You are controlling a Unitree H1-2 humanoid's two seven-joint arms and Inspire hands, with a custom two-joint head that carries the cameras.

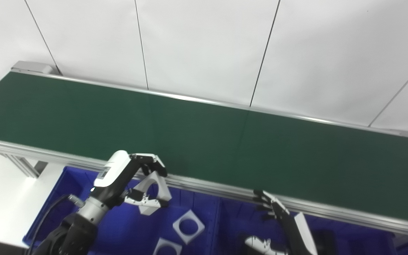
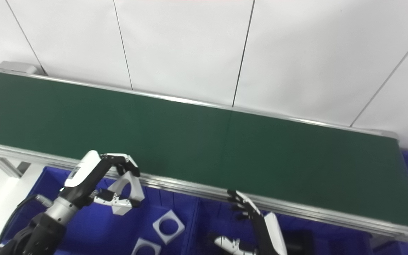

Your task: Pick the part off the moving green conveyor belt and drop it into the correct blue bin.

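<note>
Left hand, seen from the left eye, is clamped on a white square part with a round hole, fingers over its top edge and thumb beneath; it hangs over the left blue bin just in front of the green conveyor belt; two more white parts lie in that bin. From the right eye, the right hand stands upright with fingers spread and empty, near the belt's front rail; the left arm rises from the lower left.
</note>
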